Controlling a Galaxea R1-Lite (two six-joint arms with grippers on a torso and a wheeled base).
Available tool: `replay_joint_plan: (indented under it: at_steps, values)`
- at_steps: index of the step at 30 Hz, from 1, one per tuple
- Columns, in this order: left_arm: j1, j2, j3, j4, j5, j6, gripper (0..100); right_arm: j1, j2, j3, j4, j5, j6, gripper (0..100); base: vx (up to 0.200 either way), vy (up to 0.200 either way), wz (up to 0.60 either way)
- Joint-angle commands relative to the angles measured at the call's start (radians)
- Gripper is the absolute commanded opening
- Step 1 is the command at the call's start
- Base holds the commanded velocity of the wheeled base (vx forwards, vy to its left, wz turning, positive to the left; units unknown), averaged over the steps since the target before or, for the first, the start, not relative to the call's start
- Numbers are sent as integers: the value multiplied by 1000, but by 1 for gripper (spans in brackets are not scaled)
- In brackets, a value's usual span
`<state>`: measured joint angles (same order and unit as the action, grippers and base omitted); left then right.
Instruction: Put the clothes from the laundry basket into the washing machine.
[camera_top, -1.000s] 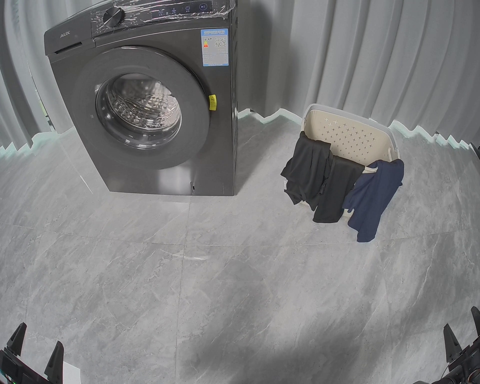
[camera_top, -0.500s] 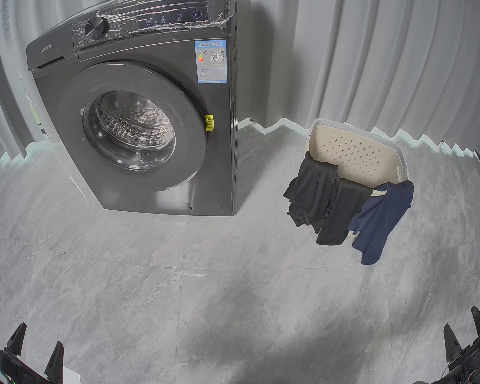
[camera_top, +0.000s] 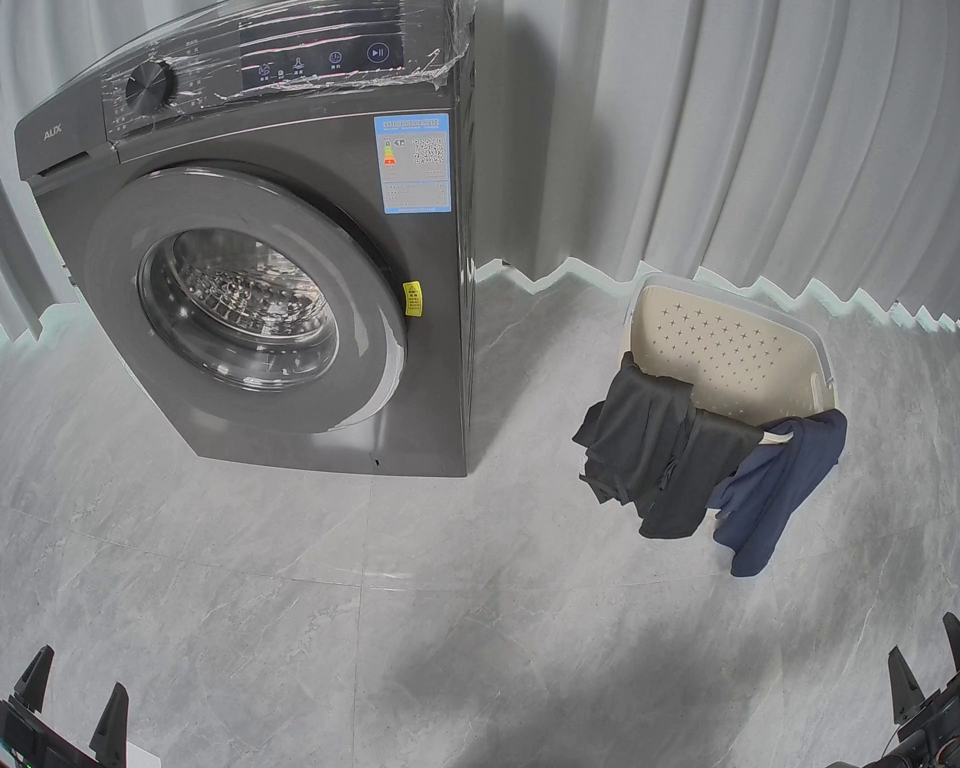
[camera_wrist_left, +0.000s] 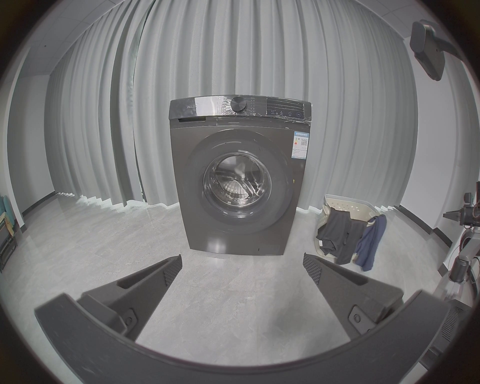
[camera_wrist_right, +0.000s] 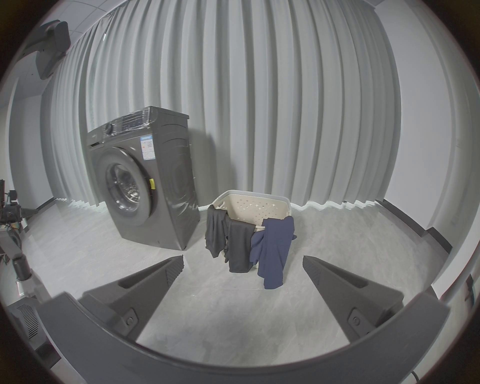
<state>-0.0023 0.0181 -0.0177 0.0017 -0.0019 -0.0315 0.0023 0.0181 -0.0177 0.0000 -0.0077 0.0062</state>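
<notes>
I am holding the left gripper (camera_wrist_left: 242, 260) and right gripper (camera_wrist_right: 243, 260) spread open and empty above the floor (camera_top: 450, 620). Ahead, black and navy clothes (camera_top: 680, 460) are hanging over the front rim of the laundry basket (camera_top: 740, 345), right of the washing machine (camera_top: 280, 300).

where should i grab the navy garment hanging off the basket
Probably pinch the navy garment at its bunched fold over the front rim of the laundry basket, coming from above on the floor side; the rest hangs loose down the outside.
</notes>
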Motion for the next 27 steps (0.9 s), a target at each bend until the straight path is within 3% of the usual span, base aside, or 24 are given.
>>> replay_joint_plan:
  at_steps: [1, 9, 27]
  values:
    - [-1, -15, 16, 0, 0, -1, 100, 1, -15, 18, 0, 0, 0, 100, 0, 0, 0]
    - [-1, -15, 16, -2, 2, 1, 100, 1, -15, 18, 0, 0, 0, 100, 0, 0, 0]
    - [-1, -15, 16, 0, 2, 1, 100, 1, -15, 18, 0, 0, 0, 100, 0, -200, 0]
